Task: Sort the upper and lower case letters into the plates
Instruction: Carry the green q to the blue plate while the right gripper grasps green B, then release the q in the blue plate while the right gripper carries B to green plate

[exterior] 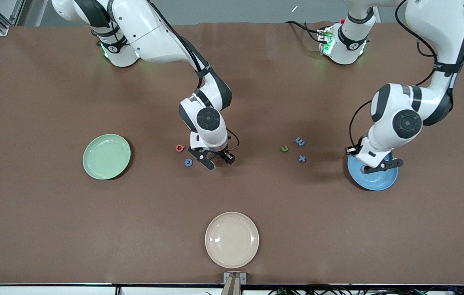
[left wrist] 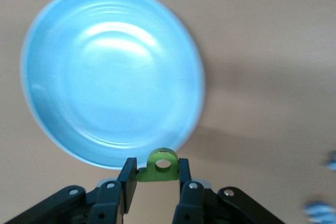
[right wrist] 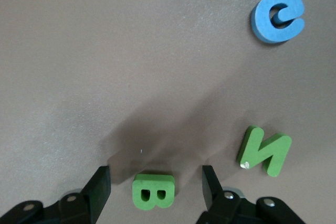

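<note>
Letters: a green letter [left wrist: 160, 166] is clamped in the left pincer [left wrist: 156, 174]; a green B [right wrist: 153, 191] lies on the brown surface [exterior: 51, 229] between the spread fingers of the right pincer [right wrist: 155, 190], with a green N [right wrist: 265, 151] just beside it and a blue e [right wrist: 277, 16] a little apart.
Other letters: a red one [exterior: 179, 148] and a blue one [exterior: 188, 162] lie beside the right pincer; a green one [exterior: 284, 148] and two blue ones [exterior: 300, 141] [exterior: 302, 158] lie between the arms, nearer the blue plate.
Blue plate: [left wrist: 79, 77] at the left arm's end of the surface, nothing in it that shows.
Green plate: [exterior: 106, 156] toward the right arm's end, with nothing in it.
Cream plate: [exterior: 232, 239] nearest the front camera, mid-surface.
Left pincer: over the rim of the blue plate, closed on its green letter.
Right pincer: low over the middle of the surface, jaws apart on either side of the green B, not touching it.
</note>
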You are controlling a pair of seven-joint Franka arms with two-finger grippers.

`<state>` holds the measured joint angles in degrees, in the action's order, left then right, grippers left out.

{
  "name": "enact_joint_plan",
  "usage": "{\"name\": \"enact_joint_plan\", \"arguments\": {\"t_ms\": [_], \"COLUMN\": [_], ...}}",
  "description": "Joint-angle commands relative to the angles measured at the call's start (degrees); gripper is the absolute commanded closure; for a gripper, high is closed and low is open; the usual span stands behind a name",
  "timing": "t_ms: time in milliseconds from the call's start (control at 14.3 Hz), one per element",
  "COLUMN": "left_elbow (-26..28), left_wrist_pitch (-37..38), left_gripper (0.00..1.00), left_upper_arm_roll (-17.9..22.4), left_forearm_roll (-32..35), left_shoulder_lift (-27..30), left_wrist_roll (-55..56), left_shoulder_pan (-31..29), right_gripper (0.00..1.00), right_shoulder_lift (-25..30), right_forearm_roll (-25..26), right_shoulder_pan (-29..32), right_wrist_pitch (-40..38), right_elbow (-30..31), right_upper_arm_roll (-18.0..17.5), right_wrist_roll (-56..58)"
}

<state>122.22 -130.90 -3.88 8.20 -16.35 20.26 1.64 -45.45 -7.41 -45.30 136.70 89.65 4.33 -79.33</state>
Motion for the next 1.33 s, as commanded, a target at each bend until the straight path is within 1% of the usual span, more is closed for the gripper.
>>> {"name": "enact_joint_plan", "arguments": {"t_ms": [0,210,280,350,420,770,840,980,1050,1120,1260], "left_elbow": [3.99,4.26,4.34,4.35,4.52,5.49,5.66,5.66,5.66,5.66,5.66], "left_wrist_pitch": [-5.13,-7.96,-9.10,-10.41,-11.12,-12.18,-12.36,-12.53,-12.62,-12.62,-13.06], "left_gripper": [0.80,0.80,0.80,0.80,0.80,0.80,0.80,0.80,0.79,0.79,0.79], "left_upper_arm_roll": [-0.96,-0.87,-0.87,-0.95,-0.87,-0.87,-0.87,-0.87,-0.87,-0.87,-0.87], "left_forearm_roll": [2.95,3.93,3.93,3.93,3.93,3.93,3.93,3.93,3.93,3.93,3.93], "left_shoulder_lift": [0.71,-0.96,-1.84,-2.54,-3.07,-4.48,-4.74,-5.36,-5.45,-5.45,-5.62], "left_wrist_roll": [-4.51,-9.61,-11.19,-12.60,-13.92,-19.02,-19.46,-19.64,-19.82,-19.90,-19.91], "left_shoulder_pan": [-3.48,-5.86,-6.82,-7.52,-8.05,-10.34,-10.87,-11.49,-11.49,-11.57,-11.66], "right_gripper": [0.25,0.27,0.29,0.34,0.37,0.43,0.51,0.74,0.87,0.97,1.00], "right_shoulder_lift": [-0.43,-0.43,-0.52,-0.52,-0.52,-0.52,-0.52,-0.52,-0.52,-0.43,-0.17], "right_forearm_roll": [1.08,0.90,0.90,0.81,0.99,1.25,1.43,1.78,1.78,1.78,1.69], "right_shoulder_pan": [-1.36,-1.71,-1.80,-1.80,-1.80,-1.19,-1.10,-0.93,-0.84,-0.58,-0.05], "right_wrist_pitch": [-0.30,-0.30,-0.30,-0.38,-0.38,-0.73,-0.82,-1.09,-1.09,-1.52,-2.75], "right_elbow": [-0.80,-0.80,-0.80,-0.71,-0.71,-0.44,-0.44,-0.44,-0.44,-0.44,-0.71], "right_upper_arm_roll": [0.50,0.50,0.50,0.50,0.50,0.68,0.77,0.85,0.85,0.85,0.85], "right_wrist_roll": [-1.61,-1.61,-1.61,-1.96,-2.49,-2.23,-2.14,-2.05,-2.14,-2.23,-2.32]}}
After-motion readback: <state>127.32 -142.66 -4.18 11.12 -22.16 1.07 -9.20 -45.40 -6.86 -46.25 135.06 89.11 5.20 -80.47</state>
